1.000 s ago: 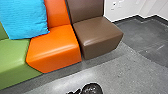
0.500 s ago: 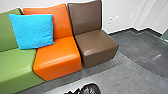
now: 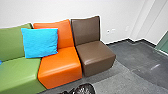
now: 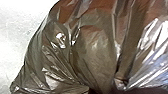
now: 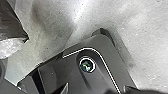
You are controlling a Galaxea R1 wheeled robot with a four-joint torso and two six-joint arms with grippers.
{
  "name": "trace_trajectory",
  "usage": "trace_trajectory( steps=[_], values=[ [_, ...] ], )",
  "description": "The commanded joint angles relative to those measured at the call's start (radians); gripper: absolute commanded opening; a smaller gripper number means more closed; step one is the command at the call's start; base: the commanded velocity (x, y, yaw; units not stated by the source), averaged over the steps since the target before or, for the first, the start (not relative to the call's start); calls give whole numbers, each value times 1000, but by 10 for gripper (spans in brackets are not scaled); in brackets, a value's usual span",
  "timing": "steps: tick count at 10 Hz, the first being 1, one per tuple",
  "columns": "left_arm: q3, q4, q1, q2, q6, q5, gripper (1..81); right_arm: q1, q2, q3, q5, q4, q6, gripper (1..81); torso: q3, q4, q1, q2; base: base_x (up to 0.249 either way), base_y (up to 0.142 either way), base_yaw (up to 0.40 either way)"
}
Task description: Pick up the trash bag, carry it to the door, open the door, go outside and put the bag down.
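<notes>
Trash bag [image 4: 95,47]: dark, shiny, creased, close at my left wrist camera | left gripper, right gripper: I can't tell how open, or what either holds | ahead: blue pillow [image 3: 40,43] across green seat [image 3: 18,71] and orange seat [image 3: 60,66]

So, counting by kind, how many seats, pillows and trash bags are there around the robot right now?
Seats: 3 (a green seat, an orange seat and a brown seat)
Pillows: 1 (a bright blue pillow)
Trash bags: 1 (the trash bag)
Total: 5
Not counted: a blue sliver at the head view's left edge, too cut off to name.
</notes>
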Motion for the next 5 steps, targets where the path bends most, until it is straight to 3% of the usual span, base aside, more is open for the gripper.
trace_trajectory(
  steps=[1,4,5],
  values=[
    [142,-23,-99,-98,3,80,10,24,-50,4,-80,0,-3,811,93,0,-61,94,0,0,0],
    [207,-10,-64,-197,6,80,10,26,-23,-12,-81,-4,-3,811,204,0,-132,203,0,0,0],
    [219,-9,-50,-219,14,78,10,23,-20,-19,-81,-6,-3,811,140,0,-155,237,0,0,0]
  ],
)
